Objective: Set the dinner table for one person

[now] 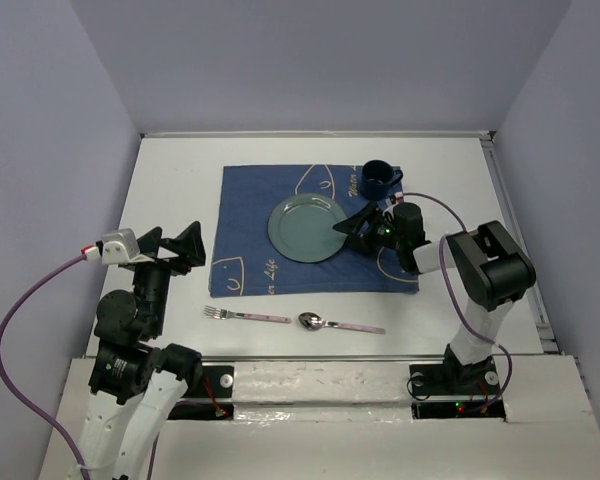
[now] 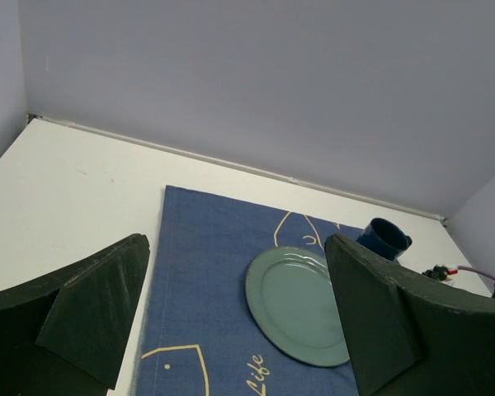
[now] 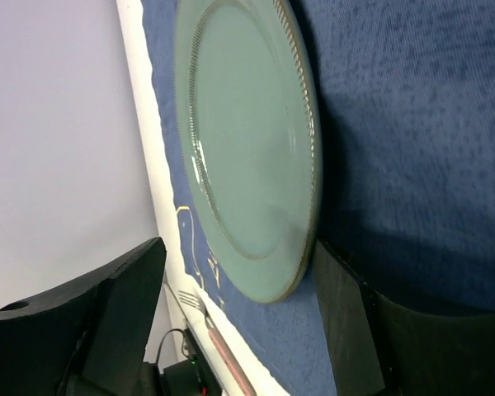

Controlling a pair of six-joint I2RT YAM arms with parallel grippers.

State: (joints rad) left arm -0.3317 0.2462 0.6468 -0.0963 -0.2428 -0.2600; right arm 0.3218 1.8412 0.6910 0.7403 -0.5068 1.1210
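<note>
The dinner table [image 1: 170,180] is a white top with a dark blue cloth [image 1: 250,215] spread on it. A green plate [image 1: 307,227] lies flat on the cloth's middle, and a dark blue mug [image 1: 378,178] stands at its far right corner. A fork [image 1: 245,316] and a spoon [image 1: 340,324] lie on the bare table in front of the cloth. My right gripper [image 1: 352,230] is open at the plate's right rim. In the right wrist view one finger [image 3: 346,330] is just above the cloth [image 3: 396,124] beside the plate [image 3: 247,157]. My left gripper [image 1: 177,240] hangs open left of the cloth, holding nothing.
Lilac walls close the table at the back and both sides. In the left wrist view the plate [image 2: 301,305] lies ahead between the open fingers, and the mug beyond the right finger. The fork's tines [image 3: 202,309] show in the right wrist view.
</note>
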